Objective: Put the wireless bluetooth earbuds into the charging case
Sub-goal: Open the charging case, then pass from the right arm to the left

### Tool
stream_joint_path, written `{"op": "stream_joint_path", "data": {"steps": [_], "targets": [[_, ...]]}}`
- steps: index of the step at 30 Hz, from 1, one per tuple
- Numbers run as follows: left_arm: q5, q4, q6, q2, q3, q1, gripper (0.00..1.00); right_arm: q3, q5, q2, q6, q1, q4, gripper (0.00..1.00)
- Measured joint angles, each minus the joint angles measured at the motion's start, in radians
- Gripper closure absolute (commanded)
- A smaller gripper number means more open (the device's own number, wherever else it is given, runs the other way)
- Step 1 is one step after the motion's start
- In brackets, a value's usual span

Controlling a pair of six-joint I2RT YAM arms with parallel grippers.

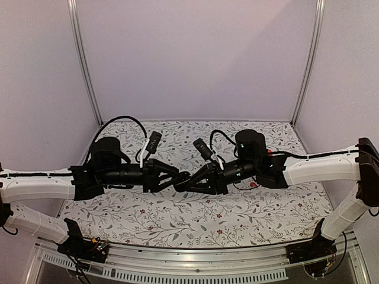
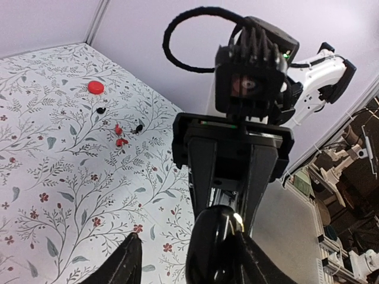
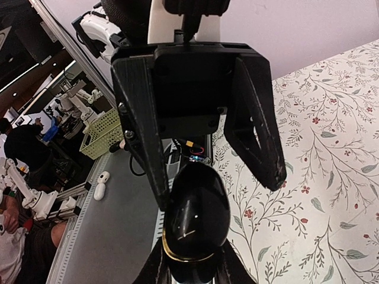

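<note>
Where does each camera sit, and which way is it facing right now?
Top external: fixed above and behind the bases, looking down on the floral table; both arms show, left tool and right tool tip to tip mid-table.
Left wrist: on the left arm, facing the right arm; own fingers at the bottom edge, red earbuds on the cloth beyond.
Right wrist: on the right arm, facing the open left tool; its own tool grips the black charging case.
Shared: both wrist views show that case, from opposite sides.

Light: bright, even, diffuse.
Shadows: faint on the table (image 1: 195, 219).
Glare: highlights on the glossy charging case (image 3: 195, 216).
Edges: top view bowed.
</note>
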Motion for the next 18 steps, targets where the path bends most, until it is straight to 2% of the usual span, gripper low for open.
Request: {"op": "stream_joint_path", "data": {"steps": [9,13,18], "targets": [[0.002,0.001,-0.038,-0.003,0.000,0.051,0.49,0.000,-0.008,0.000,-0.042,0.011,-0.019,1.00],[0.015,0.000,-0.038,-0.028,-0.011,0.060,0.46,0.000,-0.007,0.000,-0.053,0.011,-0.020,1.00],[0.032,-0.001,-0.026,-0.138,-0.056,0.080,0.41,0.000,-0.006,-0.003,-0.055,0.011,-0.016,1.00]]}}
